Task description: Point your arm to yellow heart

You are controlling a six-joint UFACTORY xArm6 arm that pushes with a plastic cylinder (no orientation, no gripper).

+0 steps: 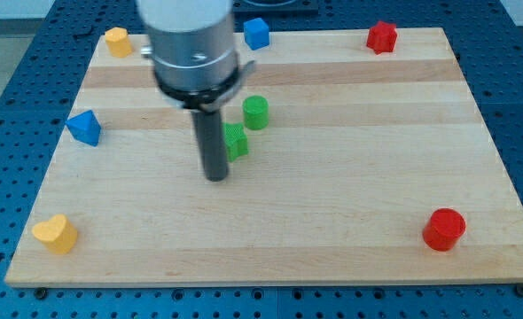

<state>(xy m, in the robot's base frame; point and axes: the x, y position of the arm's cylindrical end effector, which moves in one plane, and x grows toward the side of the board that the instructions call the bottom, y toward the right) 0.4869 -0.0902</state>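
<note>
Yellow heart point(55, 234) sits at counter point(332, 230) bottom-left corner, well apart from my tip point(216, 176). Tip's mid-board, just left of green blocks point(236, 142). Tool's a bare rod, no jaws, holding nothing.

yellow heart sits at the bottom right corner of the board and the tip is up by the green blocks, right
Not quite. The camera view shows the yellow heart at the board's bottom left corner; the block at the bottom right is a red cylinder. The rest holds: my tip is up near the middle, just left of the two green blocks, far from the heart.
</note>
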